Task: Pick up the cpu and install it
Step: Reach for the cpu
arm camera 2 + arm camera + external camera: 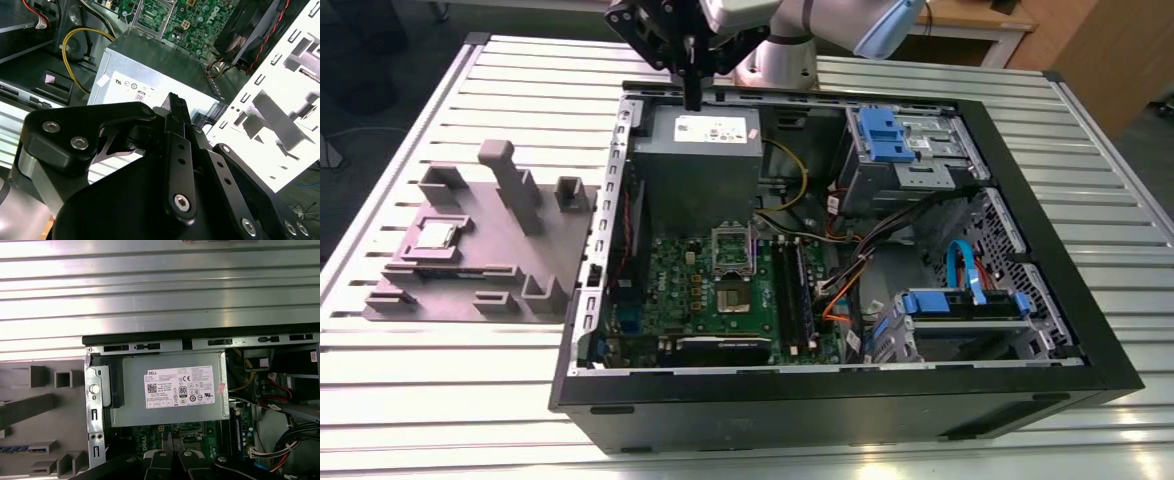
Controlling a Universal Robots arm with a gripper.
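Over the slatted table (520,70), the claw (691,102) hangs pressed together, empty, above the power supply (700,155).

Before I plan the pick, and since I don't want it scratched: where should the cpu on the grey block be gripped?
Grip the cpu by two opposite edges of its rim, coming straight down from above. It lies flat, top up, on the grey fixture block, and upright posts beside it would likely hinder a sideways approach.
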